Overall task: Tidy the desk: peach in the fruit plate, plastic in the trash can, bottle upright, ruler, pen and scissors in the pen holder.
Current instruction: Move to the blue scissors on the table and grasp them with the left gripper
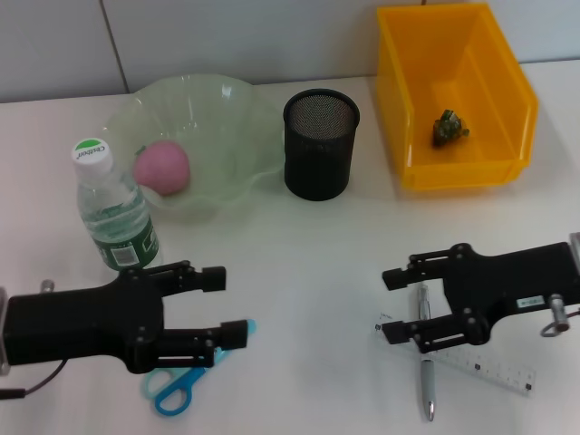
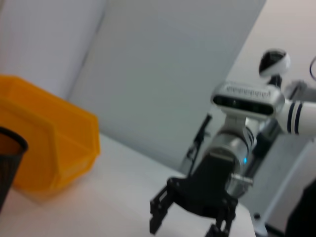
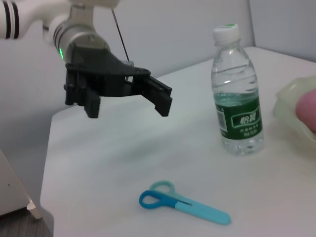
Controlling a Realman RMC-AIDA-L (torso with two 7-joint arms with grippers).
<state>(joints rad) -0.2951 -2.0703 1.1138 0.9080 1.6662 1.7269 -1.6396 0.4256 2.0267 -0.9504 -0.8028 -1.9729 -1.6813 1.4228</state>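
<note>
The pink peach (image 1: 162, 168) lies in the pale green fruit plate (image 1: 227, 100). A water bottle (image 1: 113, 213) stands upright at the left. The black mesh pen holder (image 1: 320, 145) is empty. A scrap of green plastic (image 1: 449, 127) lies in the yellow trash can (image 1: 458, 54). My left gripper (image 1: 234, 305) is open, hovering above the blue scissors (image 1: 177, 385), which lie flat on the table (image 3: 182, 205). My right gripper (image 1: 388, 305) is open over the silver pen (image 1: 426, 362), which lies across the clear ruler (image 1: 485, 367).
The white table (image 1: 308, 245) meets a pale wall at the back. The right wrist view shows the left gripper (image 3: 128, 106), the bottle (image 3: 237, 94) and the plate's rim (image 3: 291, 98). The left wrist view shows the right gripper (image 2: 186, 228) and the trash can (image 2: 49, 143).
</note>
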